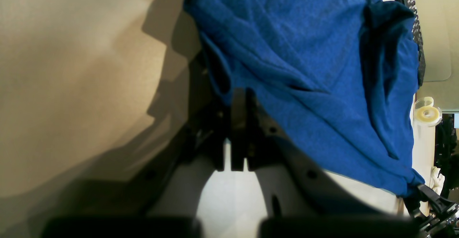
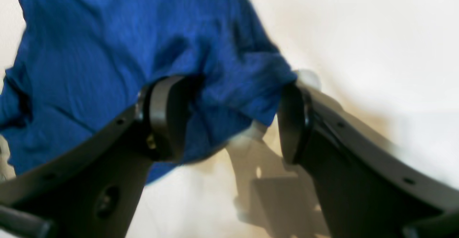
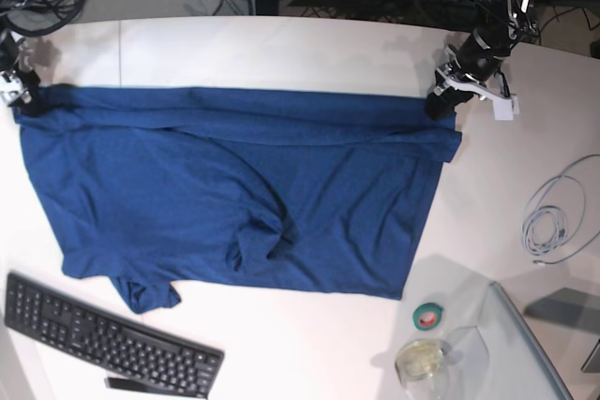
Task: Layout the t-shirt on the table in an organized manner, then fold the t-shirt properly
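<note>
Two grippers of mine sit at the far corners of the t-shirt point(image 3: 234, 194), which lies spread across the table point(image 3: 309, 53). Near me, a keyboard point(image 3: 103, 336) lies just beside the shirt's sleeve at the left; a roll of tape point(image 3: 429, 316) and a clear round container point(image 3: 420, 361) sit near right. Mid-cloth, a bunched wrinkle hides what is beneath. Farther off, my left gripper point(image 1: 238, 98) is pinched together on the t-shirt's edge, its tips buried in shadow. My right gripper point(image 2: 229, 119), blurred, stands apart astride a bunched corner; I cannot tell if it grips.
</note>
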### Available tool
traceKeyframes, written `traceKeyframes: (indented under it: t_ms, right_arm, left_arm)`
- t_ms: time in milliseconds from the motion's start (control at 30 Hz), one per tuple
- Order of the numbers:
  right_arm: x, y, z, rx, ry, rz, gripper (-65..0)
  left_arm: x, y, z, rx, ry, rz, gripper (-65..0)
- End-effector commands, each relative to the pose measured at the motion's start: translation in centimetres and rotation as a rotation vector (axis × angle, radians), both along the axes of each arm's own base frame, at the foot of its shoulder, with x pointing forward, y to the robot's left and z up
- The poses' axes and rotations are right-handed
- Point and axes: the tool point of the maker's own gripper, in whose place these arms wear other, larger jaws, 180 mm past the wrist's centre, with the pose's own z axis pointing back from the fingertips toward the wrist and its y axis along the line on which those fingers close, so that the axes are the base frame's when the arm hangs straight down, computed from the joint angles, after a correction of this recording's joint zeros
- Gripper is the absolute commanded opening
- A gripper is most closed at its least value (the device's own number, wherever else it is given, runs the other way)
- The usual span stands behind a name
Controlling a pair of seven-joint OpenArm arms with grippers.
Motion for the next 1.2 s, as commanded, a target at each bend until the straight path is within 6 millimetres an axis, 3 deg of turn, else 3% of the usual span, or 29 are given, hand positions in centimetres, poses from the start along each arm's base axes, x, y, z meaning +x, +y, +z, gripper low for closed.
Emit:
traceKeyframes:
  t_ms: [0, 200, 400, 600, 700, 933, 1167]
  right_arm:
    - [0.2, -0.8, 0.6, -0.023, -0.003, 0.006, -29.4]
    - [0.2, -1.1, 0.7, -0.027, -0.003, 0.007, -30.3]
    - [0.2, -1.1, 0.7, -0.027, -0.003, 0.007, -50.3]
    - [0.3, -0.9, 0.6, -0.026, -0.001, 0.015, -55.2]
    - [0.3, -0.9, 0.6, -0.028, 0.002, 0.019, -65.0]
    - [0.3, -1.9, 1.9, -0.058, 0.039, 0.062, -65.0]
    - [1.9, -3.5, 5.9, -0.123, 0.083, 0.068, -65.0]
  left_arm:
    - [-1.3, 0.4, -1.0, 0.028, 0.074, -0.021, -65.0]
    - [-1.3, 0.3, -1.0, 0.027, 0.075, -0.021, -65.0]
    - [-1.3, 0.3, -1.0, 0.027, 0.075, -0.021, -65.0]
    - [-1.3, 0.3, -1.0, 0.027, 0.075, -0.021, -65.0]
    - [-1.3, 0.4, -1.0, 0.028, 0.074, -0.021, -65.0]
    - [-1.3, 0.7, -0.1, 0.06, 0.08, -0.058, -65.0]
    - [0.5, 1.5, 4.2, 0.188, 0.053, -0.176, -65.0]
